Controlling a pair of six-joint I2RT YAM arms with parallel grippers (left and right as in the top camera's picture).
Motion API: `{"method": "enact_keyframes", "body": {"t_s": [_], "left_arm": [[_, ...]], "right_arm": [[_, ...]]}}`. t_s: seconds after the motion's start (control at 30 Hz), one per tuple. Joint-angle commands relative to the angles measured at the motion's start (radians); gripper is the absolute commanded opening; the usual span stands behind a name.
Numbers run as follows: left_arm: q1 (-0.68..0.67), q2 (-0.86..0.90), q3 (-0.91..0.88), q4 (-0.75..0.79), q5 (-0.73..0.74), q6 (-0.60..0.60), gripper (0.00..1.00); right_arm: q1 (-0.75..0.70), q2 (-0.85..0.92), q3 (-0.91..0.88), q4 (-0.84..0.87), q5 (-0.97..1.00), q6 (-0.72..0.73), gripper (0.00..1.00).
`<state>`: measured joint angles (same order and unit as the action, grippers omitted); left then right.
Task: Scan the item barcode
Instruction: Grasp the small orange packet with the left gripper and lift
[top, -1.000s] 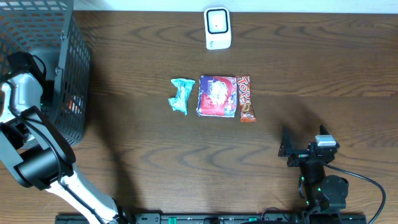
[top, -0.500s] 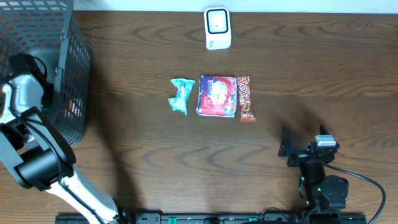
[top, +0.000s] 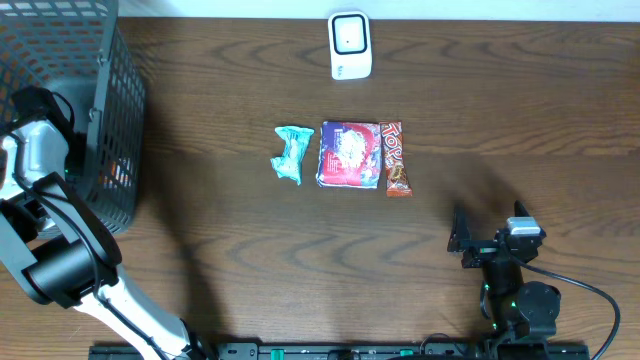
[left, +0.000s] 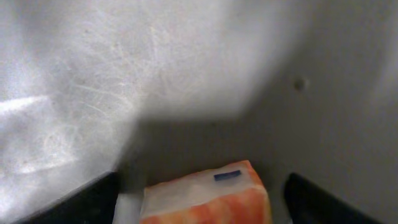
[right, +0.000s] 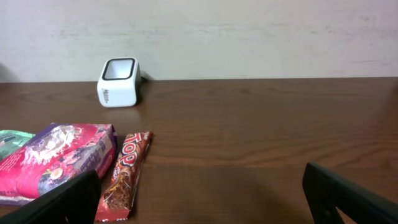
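In the left wrist view an orange-and-white pack (left: 208, 202) with a small blue mark lies on the grey basket floor. My left gripper (left: 202, 179) stands open around it, with a gap on each side between the pack and the dark fingers (left: 87, 200). The white barcode scanner (top: 350, 45) stands at the table's far edge, also in the right wrist view as the scanner (right: 118, 81). My right gripper (top: 462, 242) rests open and empty near the front right, its fingers (right: 348, 199) wide apart.
The grey mesh basket (top: 60, 60) fills the far left corner, with the left arm (top: 35, 150) reaching into it. A teal packet (top: 291, 153), a purple-pink pack (top: 348, 154) and a red Top bar (top: 395, 158) lie side by side mid-table.
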<state>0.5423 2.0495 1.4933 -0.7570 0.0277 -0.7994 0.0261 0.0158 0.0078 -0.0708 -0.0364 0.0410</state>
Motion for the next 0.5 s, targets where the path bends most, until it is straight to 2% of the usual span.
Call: {"method": "enact_keyframes", "body": {"t_s": [0.0, 0.13, 0.2, 0.27, 0.3, 0.47], "left_arm": [[-0.003, 0.055, -0.066, 0.011, 0.073, -0.007, 0.66], [-0.002, 0.055, -0.086, 0.025, 0.065, -0.006, 0.49], [-0.002, 0.055, -0.087, 0.025, 0.06, -0.006, 0.3], [-0.002, 0.055, -0.087, 0.025, 0.061, -0.006, 0.19], [-0.002, 0.054, -0.087, 0.026, 0.061, -0.006, 0.07], [0.011, 0.029, -0.047, 0.024, 0.067, 0.035, 0.07]], "right_arm": [[-0.003, -0.004, -0.002, -0.003, 0.001, 0.006, 0.99], [-0.003, -0.004, -0.002, -0.003, 0.001, 0.006, 0.99], [-0.003, -0.004, -0.002, -0.003, 0.001, 0.006, 0.99], [-0.003, -0.004, -0.002, -0.003, 0.001, 0.006, 0.99], [-0.003, -0.004, -0.002, -0.003, 0.001, 0.006, 0.99], [-0.003, -0.004, -0.002, -0.003, 0.001, 0.006, 0.99]]}}
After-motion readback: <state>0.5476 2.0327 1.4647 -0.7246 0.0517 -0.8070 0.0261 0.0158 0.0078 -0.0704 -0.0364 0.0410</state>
